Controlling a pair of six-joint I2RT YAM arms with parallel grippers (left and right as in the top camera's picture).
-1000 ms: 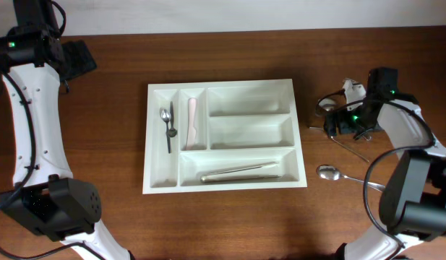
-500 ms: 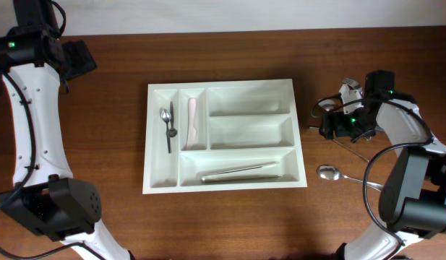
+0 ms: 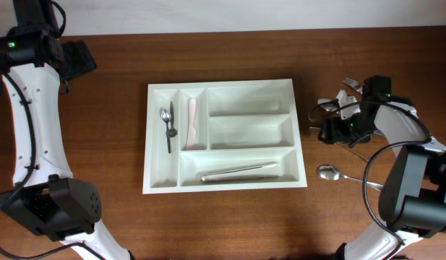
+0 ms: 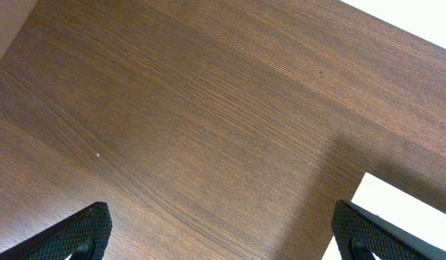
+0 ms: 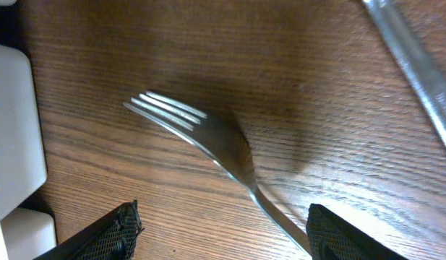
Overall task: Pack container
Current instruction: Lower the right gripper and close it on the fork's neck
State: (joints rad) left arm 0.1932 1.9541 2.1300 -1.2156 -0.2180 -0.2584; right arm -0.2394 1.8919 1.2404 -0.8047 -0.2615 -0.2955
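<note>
On grained wooden table [image 5: 316, 87], glossy curved fork [image 5: 224, 146]

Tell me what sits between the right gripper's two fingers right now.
A metal fork lies on the table between the right gripper's open fingers, ungripped; the right wrist view shows it.

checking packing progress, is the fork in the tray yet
No, the fork lies on the wooden table, outside the white tray.

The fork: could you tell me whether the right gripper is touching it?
Cannot tell. In the right wrist view the fork lies between the open fingers of the right gripper, but its handle leaves the frame beside one finger.
</note>
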